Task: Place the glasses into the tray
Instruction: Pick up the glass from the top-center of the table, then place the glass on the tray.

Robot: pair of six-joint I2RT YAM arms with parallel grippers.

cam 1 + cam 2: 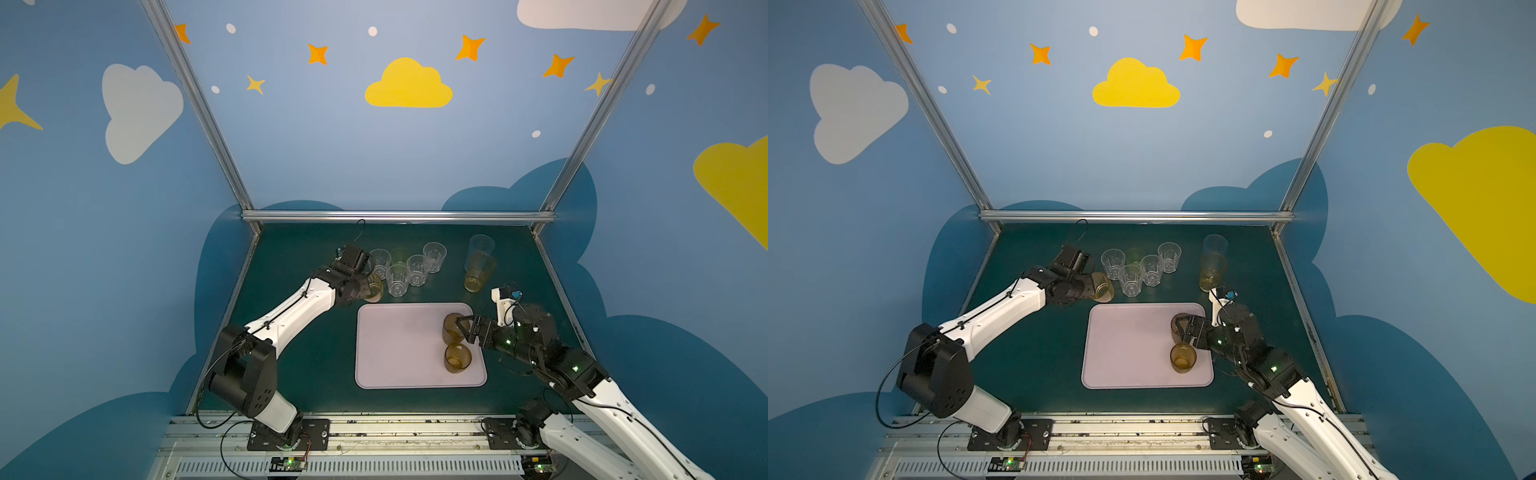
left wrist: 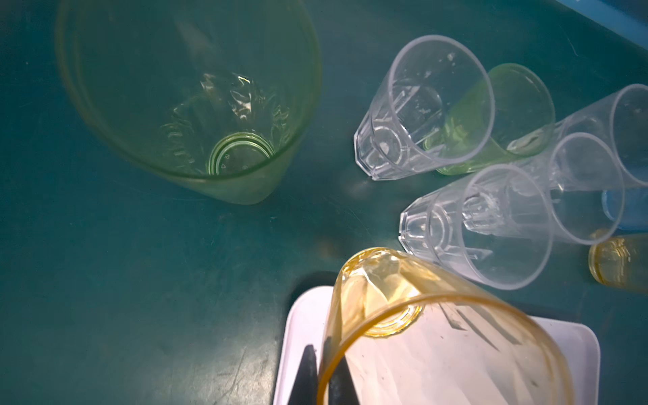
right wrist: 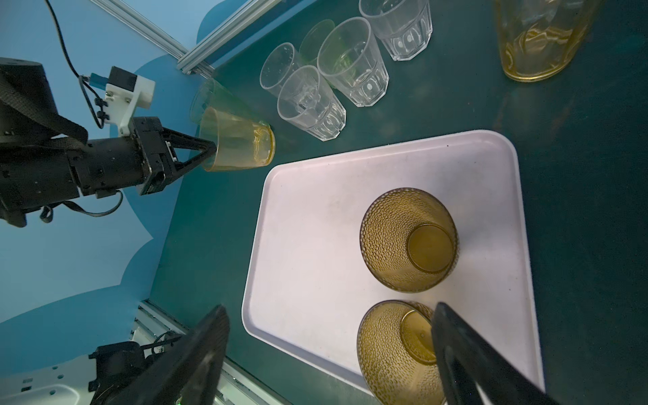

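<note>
The lilac tray (image 1: 399, 353) sits near the front edge of the green table (image 1: 316, 374), with two brown glasses (image 1: 457, 358) upright along its right edge, where the right gripper (image 1: 463, 331) gapes wide. The left gripper (image 3: 210, 150) pinches a tilted amber glass (image 3: 242, 145) by the rim, base leading, just beyond the tray's far left corner.

Left wrist view: short amber glass (image 2: 438, 336) blurred close, cut by frame edge, covering much of the tray (image 2: 301, 315). Right wrist view: brown glass (image 3: 392, 350) on the tray sits partly behind a blurred finger (image 3: 473, 357) of the right end effector (image 3: 329, 308), both cut off.
</note>
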